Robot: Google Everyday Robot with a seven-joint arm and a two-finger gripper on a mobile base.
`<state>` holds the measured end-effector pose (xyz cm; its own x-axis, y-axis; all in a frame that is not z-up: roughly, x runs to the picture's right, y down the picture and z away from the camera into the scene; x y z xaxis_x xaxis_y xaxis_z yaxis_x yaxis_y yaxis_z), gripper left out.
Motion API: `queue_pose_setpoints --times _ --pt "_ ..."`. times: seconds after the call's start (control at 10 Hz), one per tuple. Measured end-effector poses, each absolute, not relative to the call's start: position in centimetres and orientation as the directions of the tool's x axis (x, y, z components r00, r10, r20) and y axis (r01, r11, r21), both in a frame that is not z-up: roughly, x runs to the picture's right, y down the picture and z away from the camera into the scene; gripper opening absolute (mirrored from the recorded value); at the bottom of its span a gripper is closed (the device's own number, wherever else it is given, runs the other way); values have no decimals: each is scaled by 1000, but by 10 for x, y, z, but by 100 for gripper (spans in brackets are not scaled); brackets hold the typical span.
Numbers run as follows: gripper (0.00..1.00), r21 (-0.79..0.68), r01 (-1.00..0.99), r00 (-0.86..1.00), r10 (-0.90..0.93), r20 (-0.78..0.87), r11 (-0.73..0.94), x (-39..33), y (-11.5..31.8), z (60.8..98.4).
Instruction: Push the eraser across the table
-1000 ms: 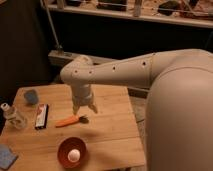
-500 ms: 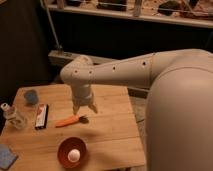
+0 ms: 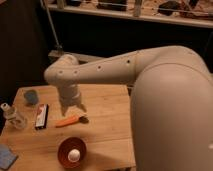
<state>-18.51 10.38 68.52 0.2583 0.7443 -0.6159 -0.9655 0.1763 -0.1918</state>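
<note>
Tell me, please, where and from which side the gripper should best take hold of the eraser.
Probably across its short width at mid-length, coming straight down: the eraser lies flat on the table, both long sides exposed. The gripper, open, hangs above the carrot beside it.

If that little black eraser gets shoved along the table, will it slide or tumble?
Probably slide: the eraser lies flat and low on the table, so tipping or rolling seems unlikely. It looks small, so likely light, and might swivel if nudged off-centre. The gripper hangs by the carrot, fingers open.
</note>
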Motion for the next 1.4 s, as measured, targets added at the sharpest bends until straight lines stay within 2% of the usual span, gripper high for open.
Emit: queue_pose_setpoints --times 0.2,0.7,1.1,1.4 --pt "65 -306 -915 400 703 -588 265 -245 123 662" --pt "65 -449 -820 567 611 -553 354 -316 169 629" --pt "65 -472 -763 646 554 -525 442 -346 203 634" --pt "65 -458 -778 628 522 -577 429 -363 237 651"
